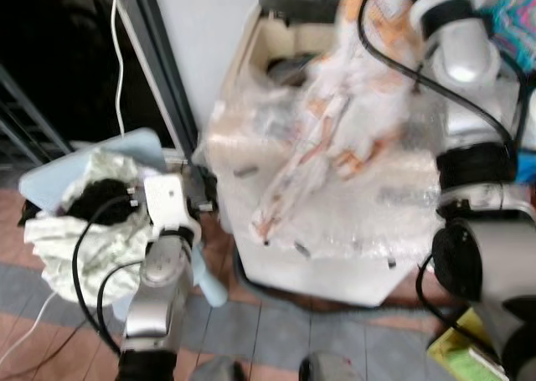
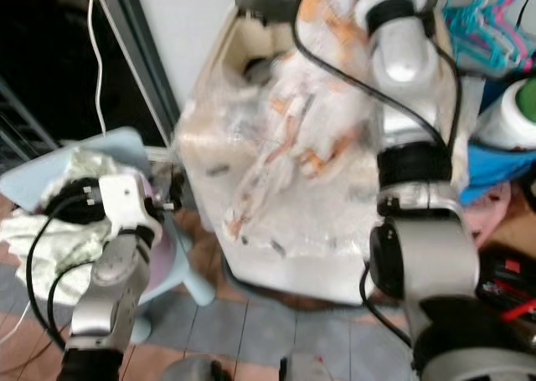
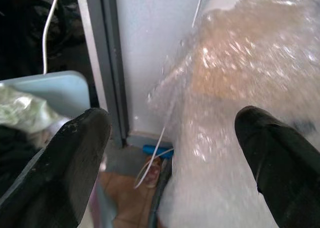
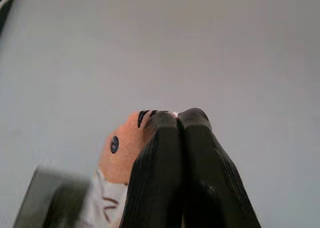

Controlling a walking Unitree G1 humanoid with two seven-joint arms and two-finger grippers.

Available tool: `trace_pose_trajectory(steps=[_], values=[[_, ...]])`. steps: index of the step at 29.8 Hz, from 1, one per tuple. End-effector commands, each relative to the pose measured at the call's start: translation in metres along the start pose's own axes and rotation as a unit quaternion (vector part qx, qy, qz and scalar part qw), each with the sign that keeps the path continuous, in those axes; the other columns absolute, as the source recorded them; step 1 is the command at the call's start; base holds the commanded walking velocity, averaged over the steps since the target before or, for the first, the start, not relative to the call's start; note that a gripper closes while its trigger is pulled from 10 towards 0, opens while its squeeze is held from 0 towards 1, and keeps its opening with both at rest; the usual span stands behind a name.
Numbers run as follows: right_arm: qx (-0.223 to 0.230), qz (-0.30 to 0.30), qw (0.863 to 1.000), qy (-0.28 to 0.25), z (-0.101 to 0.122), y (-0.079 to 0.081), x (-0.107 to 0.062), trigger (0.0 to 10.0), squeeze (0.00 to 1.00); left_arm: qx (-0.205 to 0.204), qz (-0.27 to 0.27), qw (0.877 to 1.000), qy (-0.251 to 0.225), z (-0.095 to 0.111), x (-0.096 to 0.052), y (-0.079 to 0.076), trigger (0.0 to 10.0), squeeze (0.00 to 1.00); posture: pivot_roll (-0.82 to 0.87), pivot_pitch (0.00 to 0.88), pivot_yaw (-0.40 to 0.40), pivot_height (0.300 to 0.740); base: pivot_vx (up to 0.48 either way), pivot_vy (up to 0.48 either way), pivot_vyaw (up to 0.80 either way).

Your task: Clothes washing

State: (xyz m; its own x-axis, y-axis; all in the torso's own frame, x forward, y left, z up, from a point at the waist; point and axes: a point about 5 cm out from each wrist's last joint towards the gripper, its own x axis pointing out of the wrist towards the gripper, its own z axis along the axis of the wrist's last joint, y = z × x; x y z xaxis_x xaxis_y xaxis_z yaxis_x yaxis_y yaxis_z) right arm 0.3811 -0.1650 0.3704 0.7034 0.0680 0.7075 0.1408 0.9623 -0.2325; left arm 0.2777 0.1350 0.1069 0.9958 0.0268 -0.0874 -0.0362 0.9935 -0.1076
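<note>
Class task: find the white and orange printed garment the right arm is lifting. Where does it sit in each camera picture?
Left eye: garment, upper centre, hanging over the plastic-wrapped washer.
Right eye: upper centre.
Left wrist: not in it.
Right wrist: orange patch beside the shut right tool.
Shared landmark: washer.

Looking like a home laundry corner: plastic-wrapped washing machine (image 1: 335, 222), basket of clothes (image 1: 92, 205), hangers (image 2: 486, 21), tiled floor (image 1: 276, 331).

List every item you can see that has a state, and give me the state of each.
Right hand: shut on the garment, raised high.
Garment: white and orange, hanging over the washing machine.
Left hand: open, empty, low beside the machine.
Washing machine: draped in plastic wrap.
Laundry basket: holding clothes.
</note>
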Motion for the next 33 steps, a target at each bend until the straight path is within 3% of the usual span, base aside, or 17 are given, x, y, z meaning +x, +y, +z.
trace_pose_trajectory(steps=[1, 8, 9, 13, 21, 33], values=[[0.0, -0.007, 1.0, -0.002, 0.001, 0.006, 0.002, 10.0, 0.0, -0.009, 0.011, 1.0, 0.005, -0.002, 0.0, 0.002, 10.0, 0.0, -0.06, 0.071, 0.061, 0.74, 0.0, 0.0, 0.0], [0.003, 0.051, 0.995, 0.084, -0.046, 0.027, -0.033, 10.0, 0.0, -0.012, 0.009, 1.0, 0.004, -0.002, -0.001, 0.0, 10.0, 0.0, -0.06, 0.076, 0.057, 0.74, 0.0, 0.0, 0.0], [0.015, 0.076, 0.991, 0.109, -0.056, 0.037, -0.047, 10.0, 0.0, -0.012, 0.009, 1.0, 0.005, -0.002, -0.001, 0.0, 10.0, 0.0, -0.05, 0.078, 0.06, 0.74, 0.0, 0.0, 0.0], [0.025, 0.131, 0.979, 0.154, -0.073, 0.055, -0.072, 10.0, 0.0, -0.009, 0.005, 1.0, 0.005, -0.001, 0.0, 0.0, 10.0, 0.0, -0.04, 0.089, 0.068, 0.74, 0.0, 0.0, 0.0], [0.022, 0.154, 0.968, 0.196, -0.087, 0.056, -0.088, 10.0, 0.0, -0.009, 0.003, 1.0, 0.005, -0.001, 0.0, -0.003, 10.0, 0.0, -0.04, 0.088, 0.057, 0.74, 0.0, 0.0, 0.0], [-0.006, 0.231, 0.912, 0.34, -0.12, 0.069, -0.122, 10.0, 0.0, -0.008, 0.006, 1.0, 0.006, -0.001, 0.002, -0.005, 10.0, 0.0, -0.05, 0.083, 0.042, 0.74, 0.0, 0.0, 0.0]])
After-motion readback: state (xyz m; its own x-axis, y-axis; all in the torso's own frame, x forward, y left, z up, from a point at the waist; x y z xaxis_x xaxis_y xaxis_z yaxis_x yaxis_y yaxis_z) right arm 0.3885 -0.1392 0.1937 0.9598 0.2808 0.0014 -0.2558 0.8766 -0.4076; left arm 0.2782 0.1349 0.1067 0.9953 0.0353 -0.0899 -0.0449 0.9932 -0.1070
